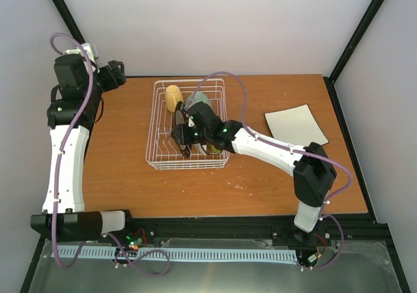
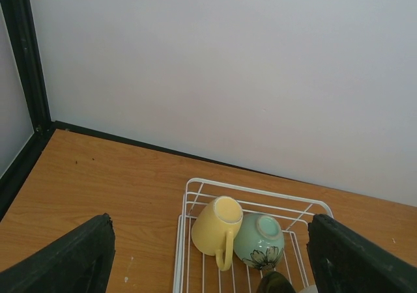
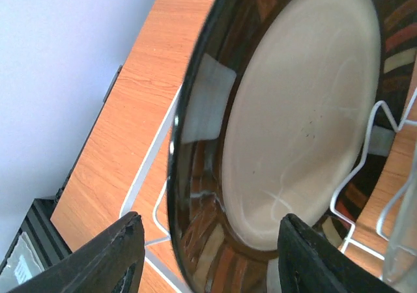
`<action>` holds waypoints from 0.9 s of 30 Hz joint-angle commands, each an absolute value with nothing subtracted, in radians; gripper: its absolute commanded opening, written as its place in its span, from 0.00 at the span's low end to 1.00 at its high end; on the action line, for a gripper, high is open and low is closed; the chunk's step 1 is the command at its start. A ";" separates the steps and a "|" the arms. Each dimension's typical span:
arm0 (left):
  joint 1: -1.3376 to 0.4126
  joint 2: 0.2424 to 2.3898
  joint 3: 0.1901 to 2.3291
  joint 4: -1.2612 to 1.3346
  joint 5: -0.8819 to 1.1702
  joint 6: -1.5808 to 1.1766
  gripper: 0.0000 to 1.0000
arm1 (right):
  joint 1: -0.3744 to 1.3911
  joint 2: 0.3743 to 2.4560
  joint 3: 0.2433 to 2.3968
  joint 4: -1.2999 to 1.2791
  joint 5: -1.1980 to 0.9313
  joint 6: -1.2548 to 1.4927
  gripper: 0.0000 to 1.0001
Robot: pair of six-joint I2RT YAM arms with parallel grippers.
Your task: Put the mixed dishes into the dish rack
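The dark-rimmed cream ceramic plate [image 3: 300, 111] is propped on edge by prongs of the white wire dish rack [image 1: 158, 151], so the right end effector [image 3: 210, 220] is spread clear of it, the left end effector [image 2: 212, 218] held wide and empty.

Filling the right wrist view, the round dark-rimmed cream plate [image 3: 300, 130] looks glazed and glossy, mirroring light. The white wire dish rack [image 1: 159, 143] looks like smooth coated metal. The orange-brown table [image 1: 117, 169] is wood-grained and matt.
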State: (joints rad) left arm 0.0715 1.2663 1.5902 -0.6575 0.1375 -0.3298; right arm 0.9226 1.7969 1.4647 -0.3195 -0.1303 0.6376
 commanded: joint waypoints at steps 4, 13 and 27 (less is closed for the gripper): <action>0.079 1.234 1.600 -0.622 0.103 -0.312 0.84 | 0.923 1.625 1.392 -0.277 -0.083 0.589 0.60; 0.078 1.172 1.502 -0.439 0.318 -0.336 0.84 | 0.836 1.221 1.185 -0.251 0.195 0.619 0.63; -0.026 1.252 1.436 -0.185 0.863 -0.368 0.77 | -0.023 0.921 0.837 -0.436 -0.128 0.879 0.61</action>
